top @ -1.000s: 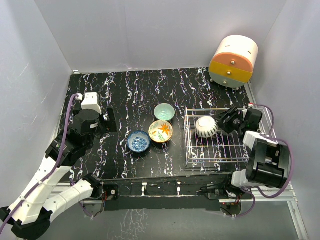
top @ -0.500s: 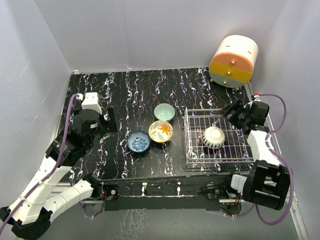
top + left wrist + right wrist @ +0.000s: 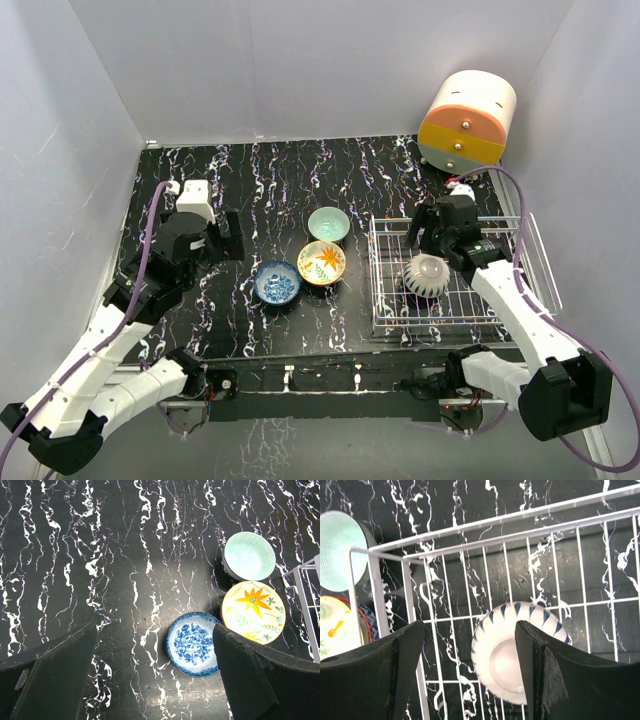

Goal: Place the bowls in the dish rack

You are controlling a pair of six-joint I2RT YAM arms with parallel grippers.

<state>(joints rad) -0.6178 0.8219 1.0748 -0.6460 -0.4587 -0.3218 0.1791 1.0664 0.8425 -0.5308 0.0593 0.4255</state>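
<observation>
The white wire dish rack (image 3: 395,300) stands at the right. A white bowl with blue triangles (image 3: 426,275) lies upside down inside it; the right wrist view shows it too (image 3: 502,655). My right gripper (image 3: 428,230) is open and empty above the rack's far left part (image 3: 385,555). Three bowls sit on the table left of the rack: a pale green one (image 3: 329,224) (image 3: 249,556), a yellow flowered one (image 3: 321,262) (image 3: 253,611) and a blue floral one (image 3: 277,282) (image 3: 192,643). My left gripper (image 3: 228,236) is open and empty, up and left of them.
A cream-and-orange round drawer unit (image 3: 467,122) stands at the back right corner. White walls close in the black marbled table (image 3: 280,180) on three sides.
The white bowl dropped from my right gripper into the rack and rolled upside down. My right gripper then swung left over the rack. My left gripper shifted slightly up and right.
</observation>
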